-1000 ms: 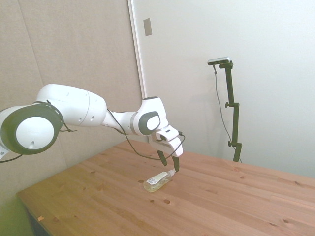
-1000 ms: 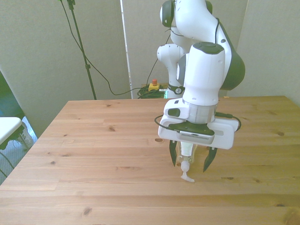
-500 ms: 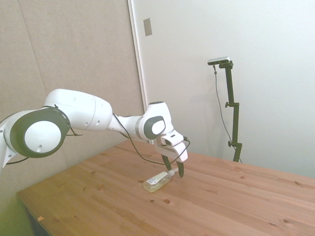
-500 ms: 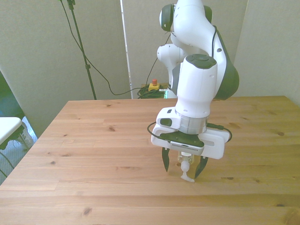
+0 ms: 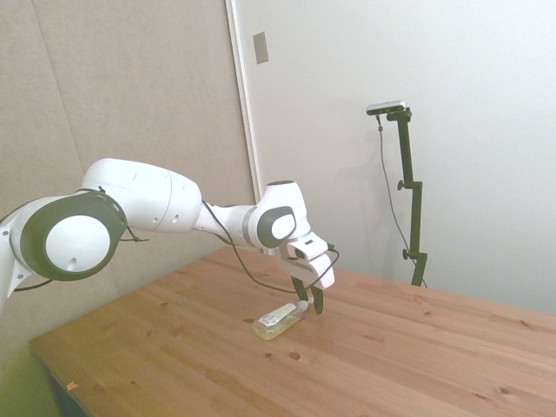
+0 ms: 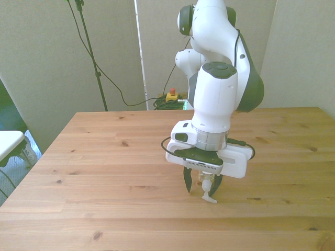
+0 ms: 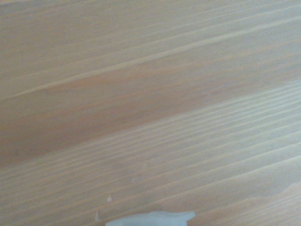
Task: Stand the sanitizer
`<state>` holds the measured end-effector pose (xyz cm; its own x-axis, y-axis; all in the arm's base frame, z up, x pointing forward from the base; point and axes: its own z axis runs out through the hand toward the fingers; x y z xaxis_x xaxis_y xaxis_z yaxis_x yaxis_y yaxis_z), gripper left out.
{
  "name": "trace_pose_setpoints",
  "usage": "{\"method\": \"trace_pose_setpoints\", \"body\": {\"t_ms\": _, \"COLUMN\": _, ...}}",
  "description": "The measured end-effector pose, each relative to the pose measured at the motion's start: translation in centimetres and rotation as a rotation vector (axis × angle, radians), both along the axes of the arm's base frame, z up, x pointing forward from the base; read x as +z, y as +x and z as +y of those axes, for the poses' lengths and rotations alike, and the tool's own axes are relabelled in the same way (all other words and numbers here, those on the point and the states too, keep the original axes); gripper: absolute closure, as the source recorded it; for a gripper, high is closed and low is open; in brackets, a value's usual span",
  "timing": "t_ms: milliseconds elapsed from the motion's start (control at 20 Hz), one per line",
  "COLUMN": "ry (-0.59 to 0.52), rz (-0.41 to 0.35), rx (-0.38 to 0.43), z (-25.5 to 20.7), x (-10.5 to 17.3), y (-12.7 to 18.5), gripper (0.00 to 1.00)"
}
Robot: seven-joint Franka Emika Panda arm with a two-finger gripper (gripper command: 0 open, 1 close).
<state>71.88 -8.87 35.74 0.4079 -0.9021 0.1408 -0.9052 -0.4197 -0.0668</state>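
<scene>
The sanitizer (image 5: 276, 321) lies on its side on the wooden table (image 5: 408, 365), a small clear bottle with yellowish liquid and a white label. Its white pump nozzle (image 6: 208, 195) points toward the camera in the front view, where the bottle's body is hidden behind the gripper. My gripper (image 6: 202, 187) is down at the table over the nozzle end, one dark finger on each side of the neck. The fingers stand a little apart from the bottle, so the gripper (image 5: 310, 303) is open though narrowed. A white scrap of the nozzle (image 7: 150, 219) shows in the wrist view.
The table (image 6: 104, 157) reaches well out on both sides of the bottle. Its near edge in the side view runs along the lower left. Beyond the far edge, a red and yellow stop button (image 6: 171, 95) and cables lie by my base. A white seat (image 6: 10, 144) stands off the front view's left.
The gripper has come down and shifted slightly toward the front view's left, and its fingers have drawn closer together around the bottle's neck. The sanitizer has not moved.
</scene>
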Motion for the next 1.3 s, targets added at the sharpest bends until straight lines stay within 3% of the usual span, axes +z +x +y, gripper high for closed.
{"method": "trace_pose_setpoints", "body": {"t_ms": 550, "ry": 0.018, "rz": 0.01, "rx": -0.015, "z": -0.3, "x": 0.0, "y": -0.1, "gripper": 1.0}}
{"method": "trace_pose_setpoints", "body": {"t_ms": 750, "ry": 0.025, "rz": -0.018, "rx": -0.092, "z": -0.4, "x": 1.0, "y": 0.2, "gripper": 1.0}}
{"method": "trace_pose_setpoints", "body": {"t_ms": 1000, "ry": -0.056, "rz": -0.152, "rx": -0.168, "z": 0.6, "x": 4.8, "y": 0.3, "gripper": 1.0}}
{"method": "trace_pose_setpoints", "body": {"t_ms": 1300, "ry": -0.211, "rz": -0.375, "rx": -0.28, "z": 2.4, "x": 9.4, "y": -2.8, "gripper": 1.0}}
